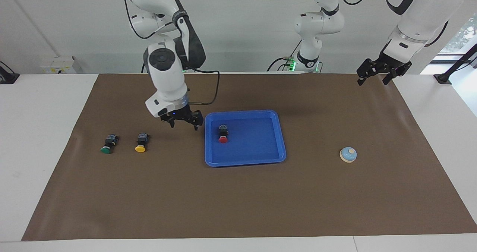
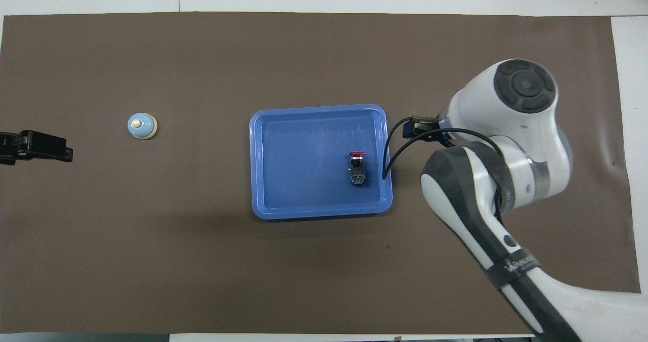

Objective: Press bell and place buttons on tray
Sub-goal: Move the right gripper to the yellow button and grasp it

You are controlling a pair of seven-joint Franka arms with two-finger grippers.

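The blue tray (image 1: 261, 155) lies mid-mat and also shows in the overhead view (image 2: 304, 180). The red button (image 1: 223, 134) lies on its side in the tray, at the end toward the right arm (image 2: 357, 167). The yellow button (image 1: 141, 142) and the green button (image 1: 109, 144) lie on the mat toward the right arm's end; the right arm hides both in the overhead view. The light-blue bell (image 1: 348, 154) stands toward the left arm's end (image 2: 142, 125). My right gripper (image 1: 184, 124) is open and empty, low over the mat between the yellow button and the tray. My left gripper (image 1: 372, 81) is open and waits raised.
A brown mat (image 1: 238, 207) covers most of the white table. The right arm's wrist and forearm (image 2: 506, 144) reach over the mat at its own end. The left gripper's tip (image 2: 50, 152) shows at the mat's edge, beside the bell and apart from it.
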